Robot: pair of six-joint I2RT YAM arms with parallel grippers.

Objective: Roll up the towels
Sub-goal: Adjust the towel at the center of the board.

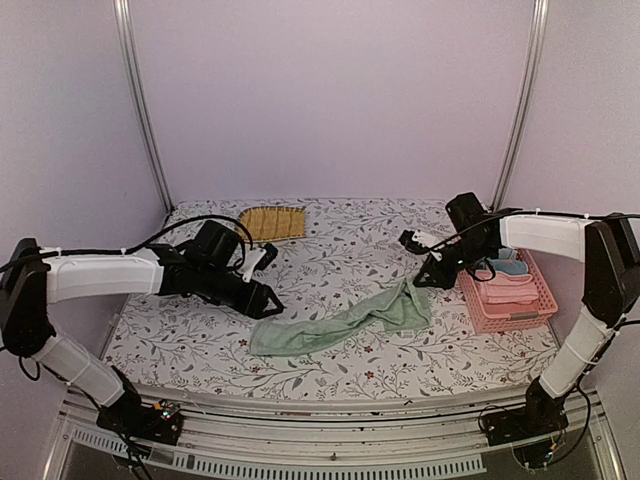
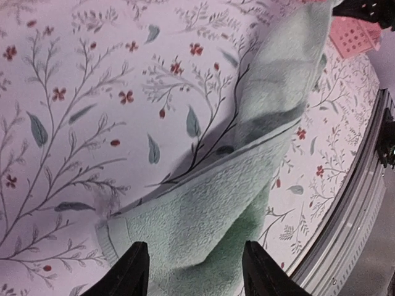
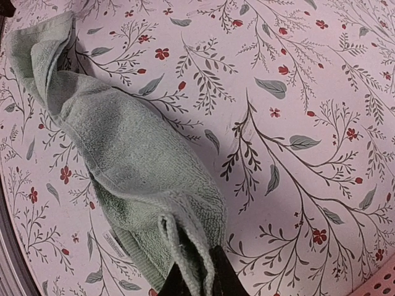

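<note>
The pale sage green towel [image 1: 345,322] lies crumpled and stretched across the middle of the flowered table. My right gripper [image 1: 428,279] is shut on its right end; in the right wrist view [image 3: 196,277] the towel's [image 3: 123,154] hem is pinched between the fingers. My left gripper [image 1: 270,301] is open at the towel's left end; in the left wrist view [image 2: 194,271] its fingertips [image 2: 133,265] stand apart over the towel [image 2: 203,209]. The pink towel [image 1: 510,292] and the light blue towel [image 1: 505,268] lie in the basket.
A pink plastic basket [image 1: 540,310] stands at the right side, next to my right arm. A yellow-brown ribbed mat [image 1: 272,222] lies at the back left. The table's front rail [image 2: 352,216] runs close to the towel's near side.
</note>
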